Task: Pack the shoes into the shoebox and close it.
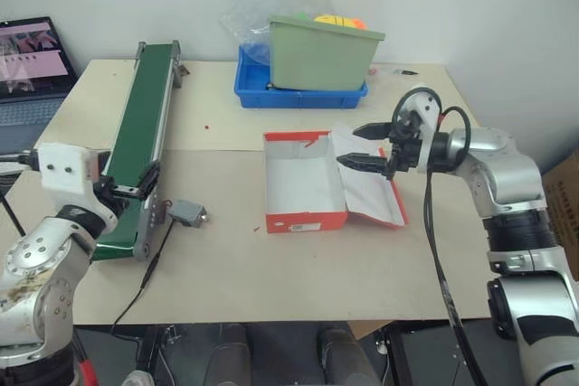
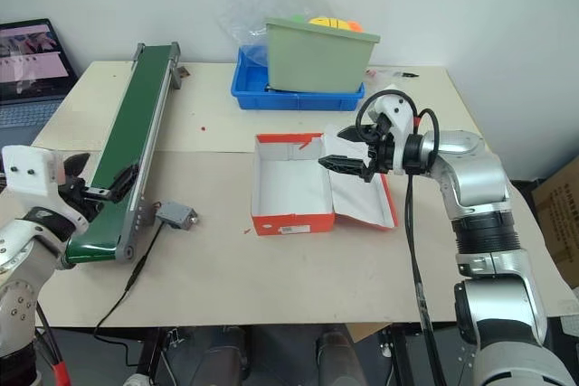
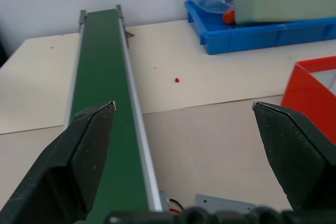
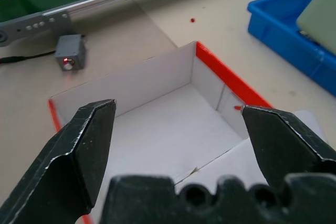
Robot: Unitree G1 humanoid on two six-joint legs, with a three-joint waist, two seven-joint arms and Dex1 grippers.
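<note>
Listing what I see: left gripper (image 3: 184,111), fingers wide, empty, green conveyor (image 3: 102,103) beyond its left finger. Right gripper (image 1: 369,145), fingers wide, empty, hovering above the lid flap. Shoebox (image 1: 303,183) open on the desk (image 1: 235,250), white inside bare, just past those fingers. Farther: blue tray (image 1: 298,94), green bin (image 1: 321,53).

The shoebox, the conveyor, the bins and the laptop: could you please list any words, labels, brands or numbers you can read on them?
None can be read.
Shoebox: a small label on its front wall, too small to read.
Laptop: screen content, too blurred to read.
Conveyor: buttons at its near end, no legible marking.
Green bin and blue tray: no text visible.
</note>
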